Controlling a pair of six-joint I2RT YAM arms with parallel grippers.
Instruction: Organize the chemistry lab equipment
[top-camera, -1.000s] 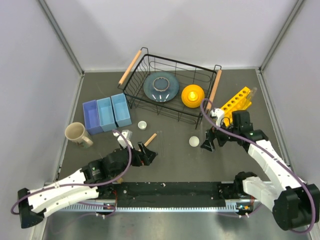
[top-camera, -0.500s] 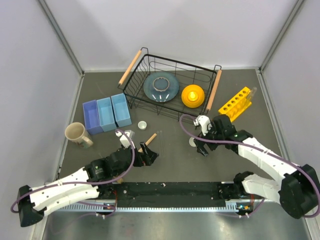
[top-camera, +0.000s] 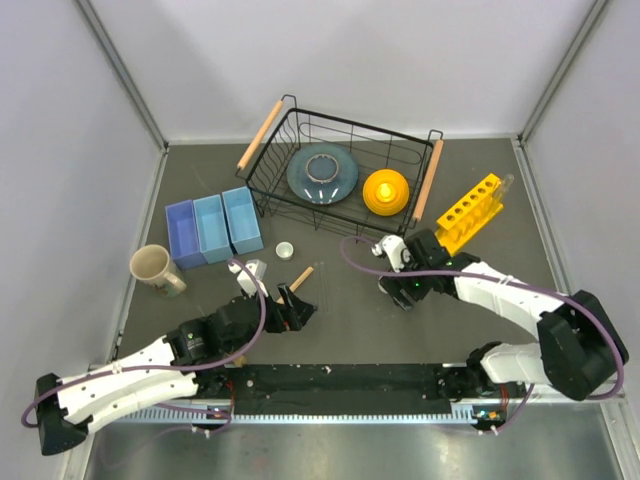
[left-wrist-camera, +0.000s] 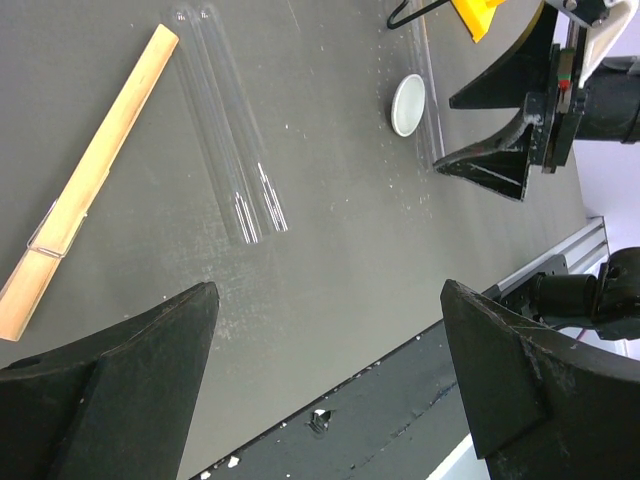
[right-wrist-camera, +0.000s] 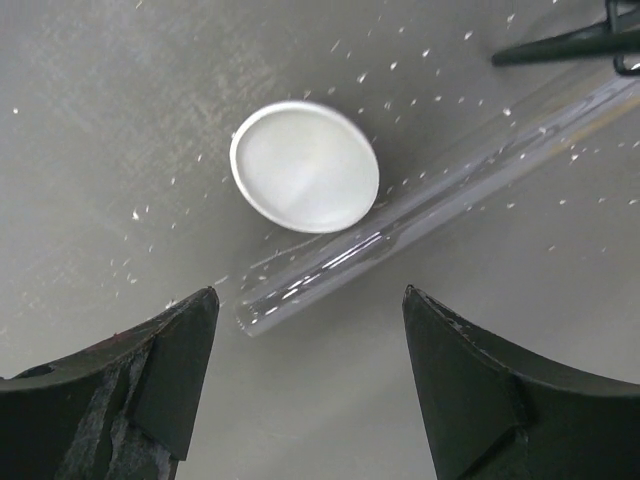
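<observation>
One clear tube (right-wrist-camera: 420, 205) lies flat on the table (right-wrist-camera: 120, 120). Its long axis slants, running nearer along the line between the right gripper's (right-wrist-camera: 310, 300) fingers than across it, so a clean pinch probably calls for a wrist turn. The tube's near end sits between those parted jaws, touching neither. A white cap (right-wrist-camera: 305, 165) lies just beside it, ahead of the fingertips. The right arm is plainly the nearer.

Two more tubes (left-wrist-camera: 235, 160) and a stick (left-wrist-camera: 95, 180) lie ahead of the left gripper (left-wrist-camera: 330, 290), whose jaws are spread wide and empty. The rack (top-camera: 468, 212) stands well apart.
</observation>
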